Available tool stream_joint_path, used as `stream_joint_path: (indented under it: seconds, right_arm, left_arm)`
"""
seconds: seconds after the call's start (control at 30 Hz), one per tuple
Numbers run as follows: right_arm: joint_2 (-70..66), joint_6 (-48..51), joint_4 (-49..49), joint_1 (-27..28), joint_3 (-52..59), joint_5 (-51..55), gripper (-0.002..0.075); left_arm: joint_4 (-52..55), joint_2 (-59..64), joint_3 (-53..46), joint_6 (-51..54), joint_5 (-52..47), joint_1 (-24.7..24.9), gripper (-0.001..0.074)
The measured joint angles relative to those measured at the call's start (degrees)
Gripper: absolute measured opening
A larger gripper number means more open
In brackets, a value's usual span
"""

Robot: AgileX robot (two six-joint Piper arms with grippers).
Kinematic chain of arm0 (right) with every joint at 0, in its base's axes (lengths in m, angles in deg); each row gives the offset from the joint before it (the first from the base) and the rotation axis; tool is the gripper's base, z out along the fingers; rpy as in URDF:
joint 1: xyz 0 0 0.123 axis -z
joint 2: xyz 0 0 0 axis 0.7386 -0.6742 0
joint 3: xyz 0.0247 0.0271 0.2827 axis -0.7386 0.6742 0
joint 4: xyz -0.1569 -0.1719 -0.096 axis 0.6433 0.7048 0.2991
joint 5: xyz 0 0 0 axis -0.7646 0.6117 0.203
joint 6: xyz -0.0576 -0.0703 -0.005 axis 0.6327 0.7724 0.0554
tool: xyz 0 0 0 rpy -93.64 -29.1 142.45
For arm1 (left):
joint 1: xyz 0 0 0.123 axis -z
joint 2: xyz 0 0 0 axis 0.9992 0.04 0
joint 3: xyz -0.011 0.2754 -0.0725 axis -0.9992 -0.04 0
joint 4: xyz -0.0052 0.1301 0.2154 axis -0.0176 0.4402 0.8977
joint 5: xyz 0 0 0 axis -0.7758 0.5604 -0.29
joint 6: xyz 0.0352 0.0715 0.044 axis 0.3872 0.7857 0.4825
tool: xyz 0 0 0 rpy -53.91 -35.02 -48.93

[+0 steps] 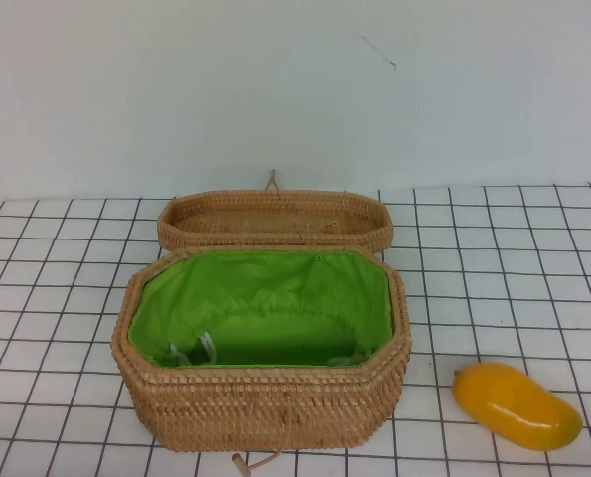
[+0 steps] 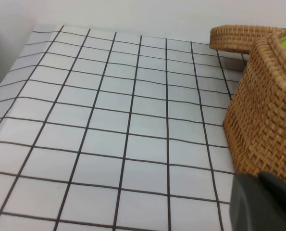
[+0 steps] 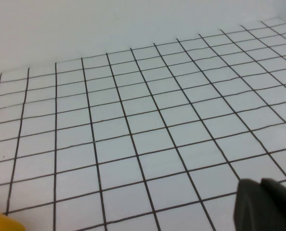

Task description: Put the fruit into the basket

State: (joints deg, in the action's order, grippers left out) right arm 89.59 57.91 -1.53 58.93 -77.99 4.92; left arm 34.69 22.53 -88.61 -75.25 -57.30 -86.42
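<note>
Lighting was bright, even and diffuse; no single source could be told. The fruit (image 1: 517,404) carried a soft highlight along its top and cast only a faint shadow on the table (image 1: 494,248). The basket (image 1: 261,397) interior was darkest along its near floor. The high view was slightly soft overall. In both wrist views the grid lines bowed toward the edges. The left gripper (image 2: 263,202) and right gripper (image 3: 265,204) appeared as dark, blurred shapes in the frame corners.

The basket (image 1: 261,397) at lower centre of the high view is rough tan woven wicker, lined with bright green matt cloth. The lid (image 1: 275,221) just behind it is the same coarse wicker, unlined. The fruit (image 1: 516,404) at lower right is smooth and glossy, like plastic. The table (image 1: 494,258) is smooth, matt white, printed with thin black grid lines.

The left gripper (image 2: 263,202) and the right gripper (image 3: 265,204) show only as dark matt plastic-looking corners in the wrist views.
</note>
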Motion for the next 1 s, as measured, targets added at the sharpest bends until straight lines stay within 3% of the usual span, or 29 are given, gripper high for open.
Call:
stream_joint_path:
  seconds: [0.73, 1.0]
  right_arm:
    - [0.00, 0.00, 0.05, 0.00, 0.00, -3.17, -0.0003]
    - [0.00, 0.00, -0.08, 0.00, 0.00, -10.57, -0.0003]
  left_arm:
    - [0.00, 0.00, 0.00, 0.00, 0.00, 0.00, -0.0003]
    - [0.00, 0.00, 0.00, 0.00, 0.00, 0.00, -0.0002]
